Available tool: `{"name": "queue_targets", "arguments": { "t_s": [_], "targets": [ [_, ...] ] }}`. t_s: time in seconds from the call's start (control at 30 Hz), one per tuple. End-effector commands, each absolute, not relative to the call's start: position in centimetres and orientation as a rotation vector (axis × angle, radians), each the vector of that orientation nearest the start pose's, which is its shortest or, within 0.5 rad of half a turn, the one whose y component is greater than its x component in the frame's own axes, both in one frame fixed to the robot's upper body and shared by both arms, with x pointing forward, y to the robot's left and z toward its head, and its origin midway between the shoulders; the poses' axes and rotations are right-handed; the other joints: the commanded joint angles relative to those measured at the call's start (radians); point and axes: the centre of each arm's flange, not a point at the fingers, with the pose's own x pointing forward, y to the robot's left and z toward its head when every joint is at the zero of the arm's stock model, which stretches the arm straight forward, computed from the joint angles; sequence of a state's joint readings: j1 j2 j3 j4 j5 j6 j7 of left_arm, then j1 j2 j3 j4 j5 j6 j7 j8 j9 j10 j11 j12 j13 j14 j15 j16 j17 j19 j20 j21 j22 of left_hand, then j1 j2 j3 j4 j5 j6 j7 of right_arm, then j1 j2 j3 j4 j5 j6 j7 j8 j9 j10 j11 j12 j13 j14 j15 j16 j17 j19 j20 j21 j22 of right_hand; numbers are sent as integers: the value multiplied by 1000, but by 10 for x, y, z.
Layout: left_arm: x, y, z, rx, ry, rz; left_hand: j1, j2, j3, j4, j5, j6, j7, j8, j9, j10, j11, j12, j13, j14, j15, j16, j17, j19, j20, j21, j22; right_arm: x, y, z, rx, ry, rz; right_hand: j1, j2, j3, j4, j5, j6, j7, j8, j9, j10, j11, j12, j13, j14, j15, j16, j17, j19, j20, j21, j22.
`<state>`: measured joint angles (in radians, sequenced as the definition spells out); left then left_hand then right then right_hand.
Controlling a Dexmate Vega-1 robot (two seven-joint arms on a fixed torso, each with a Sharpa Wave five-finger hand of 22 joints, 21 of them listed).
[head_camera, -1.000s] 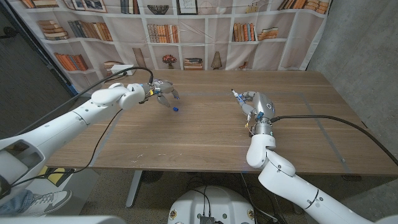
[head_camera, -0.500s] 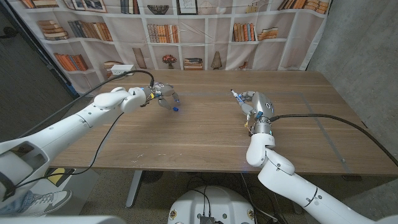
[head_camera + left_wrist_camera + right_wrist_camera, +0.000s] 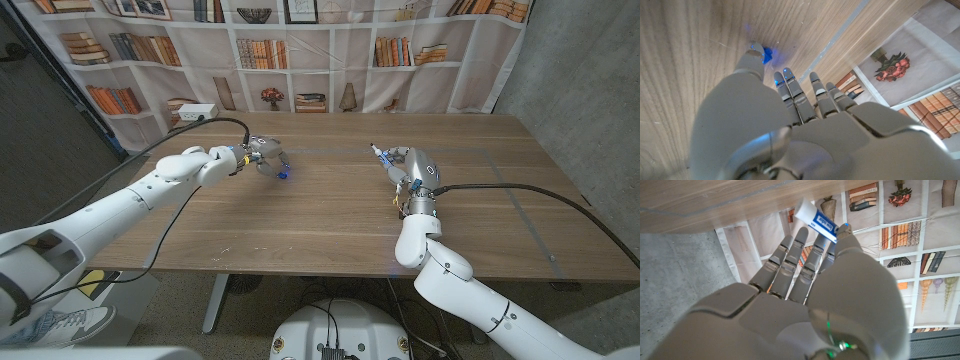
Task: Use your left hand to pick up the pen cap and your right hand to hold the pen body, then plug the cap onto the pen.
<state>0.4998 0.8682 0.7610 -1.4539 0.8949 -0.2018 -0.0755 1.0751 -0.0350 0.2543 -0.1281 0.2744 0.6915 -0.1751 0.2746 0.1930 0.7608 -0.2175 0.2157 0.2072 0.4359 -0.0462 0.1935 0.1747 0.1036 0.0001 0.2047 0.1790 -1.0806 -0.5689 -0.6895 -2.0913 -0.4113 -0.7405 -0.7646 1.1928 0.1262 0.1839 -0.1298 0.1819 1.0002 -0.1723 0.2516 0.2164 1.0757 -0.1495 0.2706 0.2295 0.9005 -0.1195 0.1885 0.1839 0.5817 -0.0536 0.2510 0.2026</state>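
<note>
Your left hand is out over the far left part of the table, right at the blue cap, which lies on the wood just beside the fingertips. From the left wrist view the cap sits against the tip of one finger, touching or very nearly so, while the other fingers reach forward side by side, a little apart, with nothing between them; whether that one finger and another have actually closed on the cap I cannot tell, and the cap looks to be down on the table surface. Your right hand is well apart from the left one, on the right half of the table, and it grips the pen, whose tip pokes out past the fingers toward the far edge. In the right wrist view the pen shows as a white barrel with a blue label (the print is too small to read), pinned between the thumb and the neighbouring fingers, which lie close together and nearly straight. The pen points roughly toward the middle of the table and away from you, and the cap lies off to its left with a wide stretch of bare wood between the two. A black cable trails from your right wrist across the table to its right side.
</note>
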Motion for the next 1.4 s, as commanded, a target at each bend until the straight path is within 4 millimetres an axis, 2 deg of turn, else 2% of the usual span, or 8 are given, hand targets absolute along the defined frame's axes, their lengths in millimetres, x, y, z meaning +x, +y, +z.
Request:
{"name": "queue_targets", "arguments": {
  "t_s": [0.03, 0.3, 0.4, 0.53, 0.67, 1.4],
  "targets": [
    [653, 257, 30, 2015, -653, -132, 7, 3, 1, 5, 0, 22, -2, 9, 1, 18, 0, 5, 3, 17, -143, 5, 3, 7, -2, 8, 5, 502, -163, -63, -873, -594, -528, 5, 10, 17, 9, 4, 47, -47, 5, 6, 72, -61, 7, 6, 6, -106, 1, 3, 12, -119, 1, 1],
    [654, 256, 30, 2010, -659, -132, 12, 12, 4, 8, -2, 37, 3, 12, 1, 44, 0, 10, 6, 45, -143, 12, 4, 12, -1, 8, 5, 501, -163, -63, -878, -582, -529, 0, 8, 17, 10, 4, 46, -47, 6, 6, 70, -61, 6, 5, 4, -103, 0, 3, 9, -120, 0, 2],
    [654, 254, 30, 2011, -664, -131, 16, 19, 7, 9, -4, 59, 6, 18, 0, 74, 0, 20, 13, 68, -145, 17, 6, 21, -1, 11, 4, 501, -164, -64, -878, -579, -531, -1, 8, 17, 10, 4, 45, -47, 5, 6, 69, -61, 5, 4, 3, -103, 0, 3, 9, -120, 0, 2],
    [655, 253, 30, 2020, -668, -128, 23, 23, 11, 10, -12, 133, 6, 43, -1, 123, 0, 32, 25, 103, -147, 19, 6, 28, -10, 9, 4, 501, -164, -63, -882, -580, -527, 0, 9, 19, 8, 4, 43, -48, 5, 6, 68, -61, 5, 4, 4, -105, 1, 4, 11, -118, 0, 2],
    [655, 253, 30, 2016, -668, -126, 25, 23, 11, 11, -15, 150, 5, 48, -2, 144, 1, 36, 28, 114, -148, 18, 6, 30, -12, 9, 3, 502, -164, -63, -881, -580, -528, -1, 10, 20, 7, 2, 44, -47, 6, 6, 68, -61, 6, 5, 4, -104, 1, 4, 10, -117, -1, 2],
    [660, 253, 22, 2006, -642, -131, 26, 23, 13, 13, -23, 182, 10, 54, -3, 177, 1, 38, 36, 122, -149, 12, 7, 32, -8, 7, 3, 506, -165, -61, -890, -565, -515, -5, 9, 24, 6, 2, 42, -48, 7, 6, 67, -61, 7, 6, 0, -103, 1, 4, 6, -117, -3, 2]
  ]
}}
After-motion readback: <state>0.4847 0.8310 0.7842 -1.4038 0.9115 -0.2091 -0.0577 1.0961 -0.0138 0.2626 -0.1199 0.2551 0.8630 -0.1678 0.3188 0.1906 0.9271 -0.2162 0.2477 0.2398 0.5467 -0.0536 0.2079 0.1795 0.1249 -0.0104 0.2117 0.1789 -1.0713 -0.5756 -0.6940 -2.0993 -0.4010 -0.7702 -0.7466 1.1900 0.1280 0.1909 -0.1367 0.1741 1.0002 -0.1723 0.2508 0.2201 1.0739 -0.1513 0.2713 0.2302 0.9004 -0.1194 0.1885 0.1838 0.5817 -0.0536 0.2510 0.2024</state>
